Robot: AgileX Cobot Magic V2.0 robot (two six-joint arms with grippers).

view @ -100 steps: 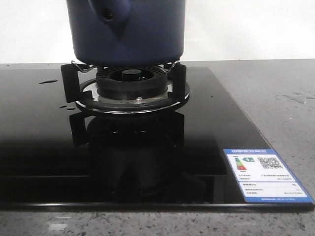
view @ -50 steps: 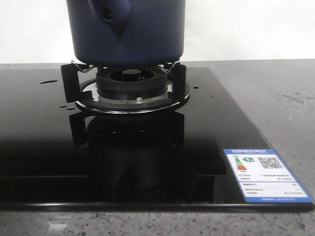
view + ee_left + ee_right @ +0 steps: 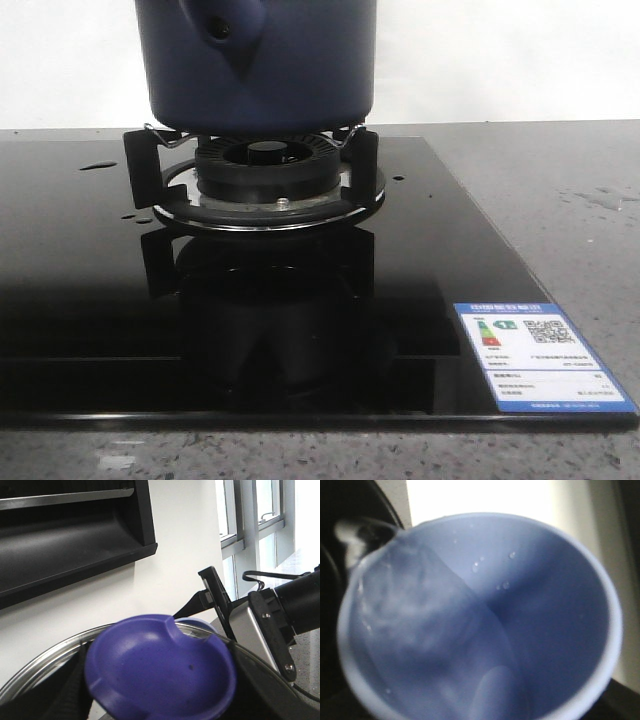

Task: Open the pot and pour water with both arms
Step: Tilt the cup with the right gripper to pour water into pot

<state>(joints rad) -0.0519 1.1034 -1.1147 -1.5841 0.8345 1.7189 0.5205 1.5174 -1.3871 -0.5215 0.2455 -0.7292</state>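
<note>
While the pot (image 3: 258, 65) sits on the burner (image 3: 265, 170), the tilted cup (image 3: 480, 620) pours water; the lid (image 3: 160, 672) is held off. Neither gripper's finger spread is discernible. Next, judged: level the cup.

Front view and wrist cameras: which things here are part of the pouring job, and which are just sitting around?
Part of the job:
pot on the burner
purple lid knob
pale blue cup with water

Just there:
energy label sticker
black stovetop glass
wall shelf

A white wall (image 3: 170, 580) carries a dark shelf (image 3: 70, 545), with bright windows (image 3: 250, 515) beside it.
</note>
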